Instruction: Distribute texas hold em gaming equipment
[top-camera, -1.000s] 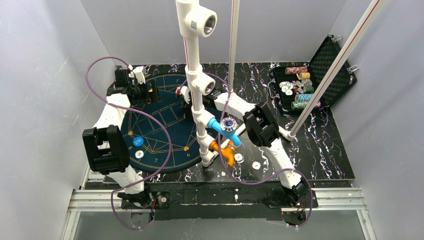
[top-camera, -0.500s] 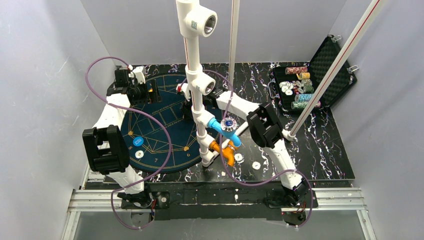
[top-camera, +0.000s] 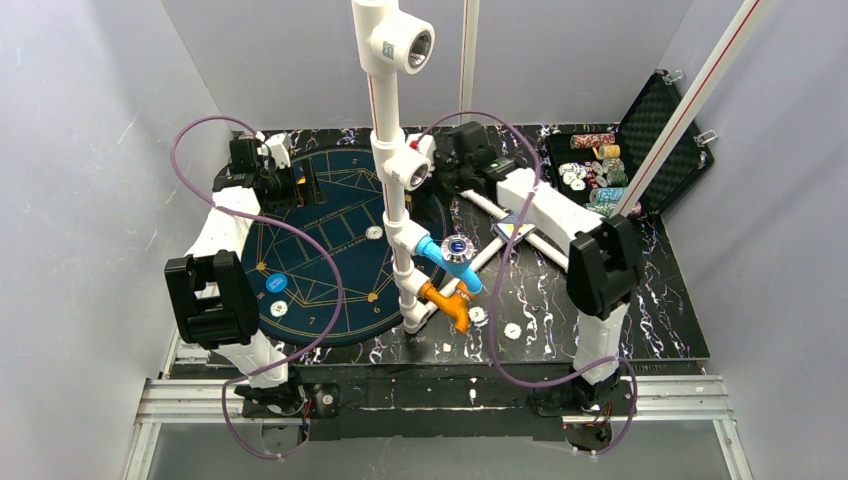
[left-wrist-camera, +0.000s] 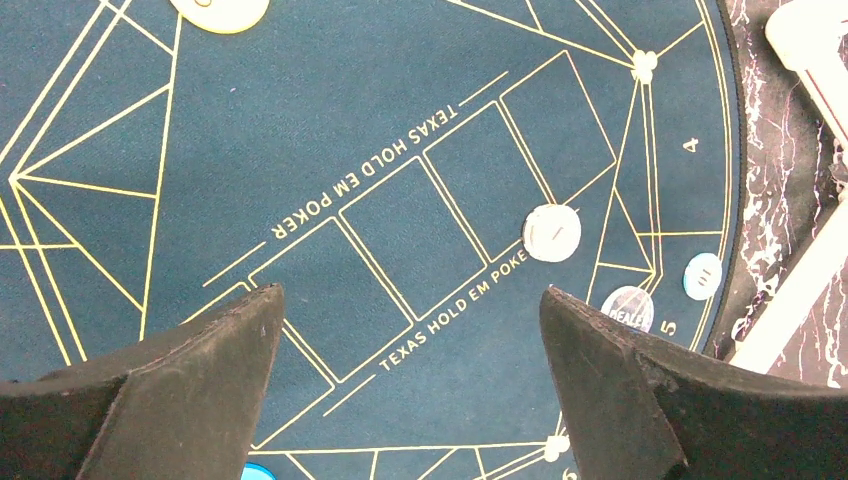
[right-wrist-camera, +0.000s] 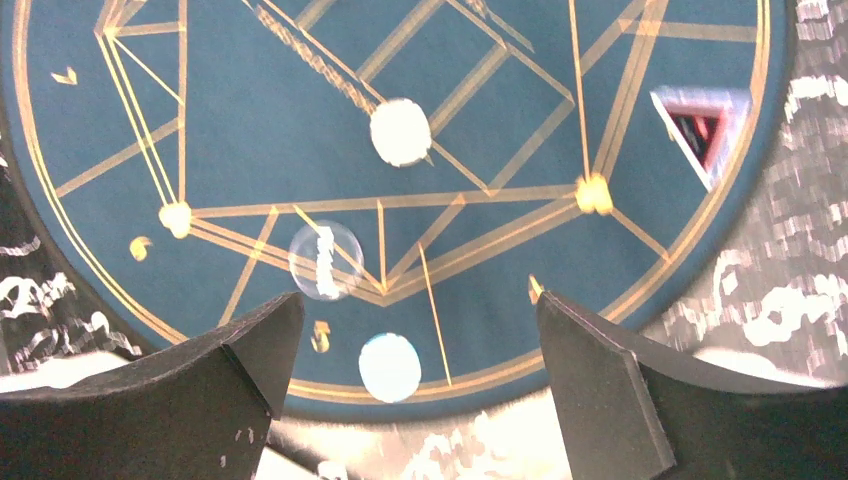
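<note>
Chips (top-camera: 512, 330) lie loose off the mat's (top-camera: 330, 225) near edge. Mid-felt, a white chip (top-camera: 374, 232) newly set down marks one more delivery. Right gripper (right-wrist-camera: 417, 300), jaws now wide and empty, has swung back toward the far case (top-camera: 660, 130), likely for more. Left gripper (left-wrist-camera: 410, 300) hovers open, holding nothing.

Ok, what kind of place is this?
Likely a robotics lab cell, not a card room: grey walls box in the table, two arms mount on a metal rail, with a poker mat as prop.
</note>
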